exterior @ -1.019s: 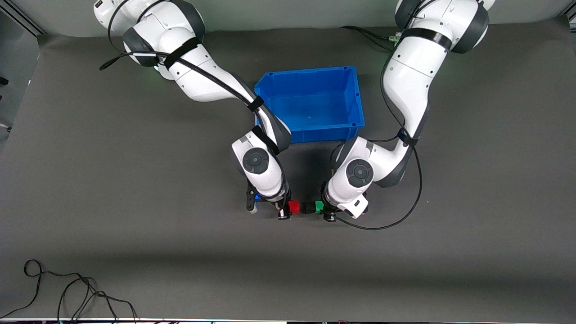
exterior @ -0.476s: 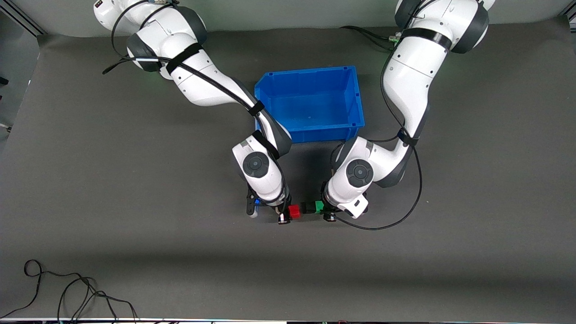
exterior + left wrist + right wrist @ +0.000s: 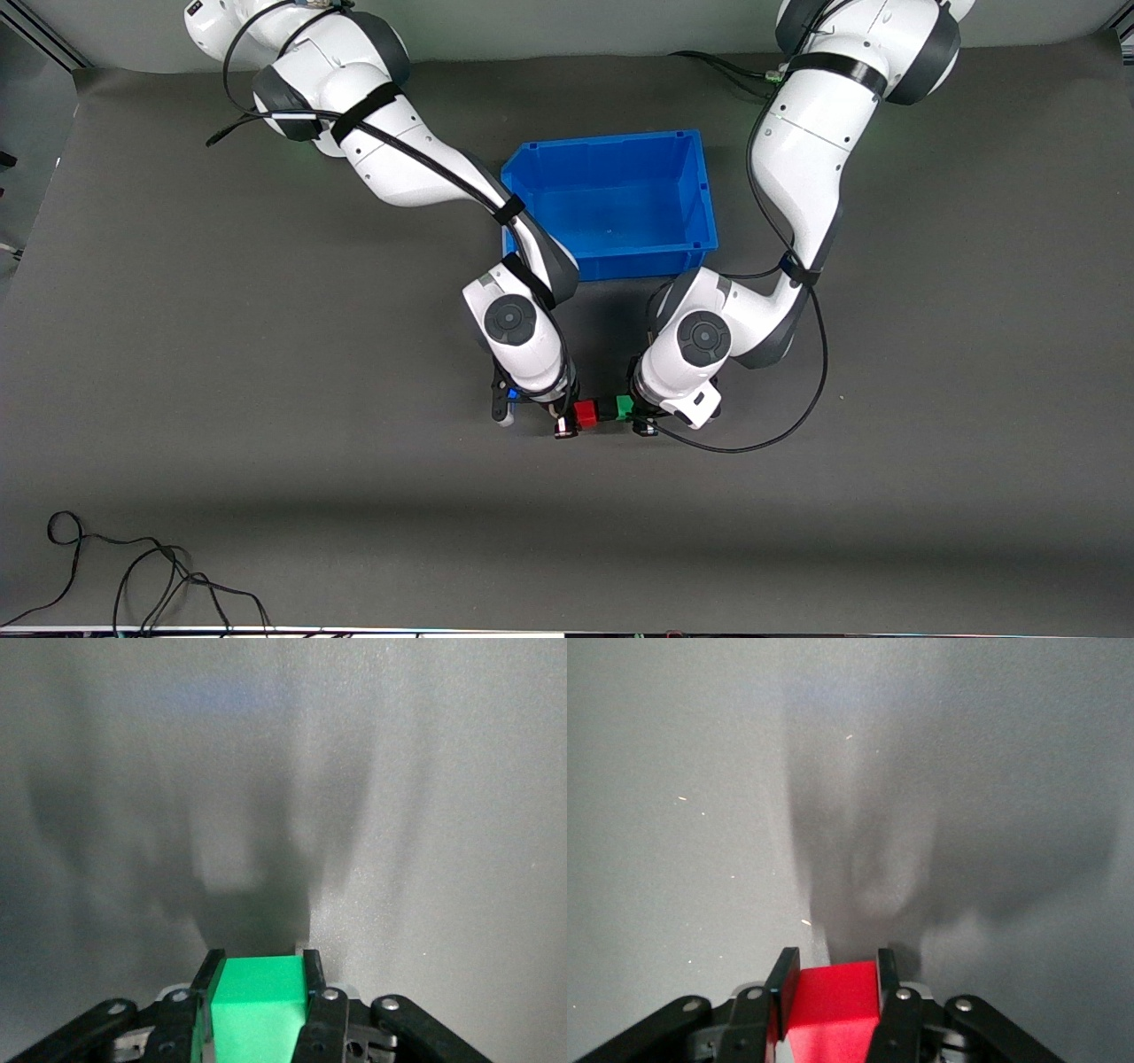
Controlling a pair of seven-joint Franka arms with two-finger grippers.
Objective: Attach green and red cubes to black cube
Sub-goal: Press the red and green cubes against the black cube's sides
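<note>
Pinching the red cube [image 3: 585, 414] and green cube [image 3: 625, 407], right gripper [image 3: 574, 416] and left gripper [image 3: 634, 412] flank the black cube [image 3: 606, 410] near the blue bin [image 3: 700, 190].

Light is even and rather soft, coming from above. In the front view the grey mat [image 3: 266, 443] is evenly lit, with a broad darker band of shadow across the part nearest the camera. A deep shadow lies under both arms, between the blue bin [image 3: 620, 257] and the two grippers. There is no strong glare; the white arm shells are bright but not burnt out. In both wrist views, soft overlapping shadows spread on the mat ahead of the fingers [image 3: 312, 970], and the mat looks smooth and slightly out of focus. The red cube [image 3: 831, 1001] and green cube [image 3: 259, 1003] are vivid.
</note>
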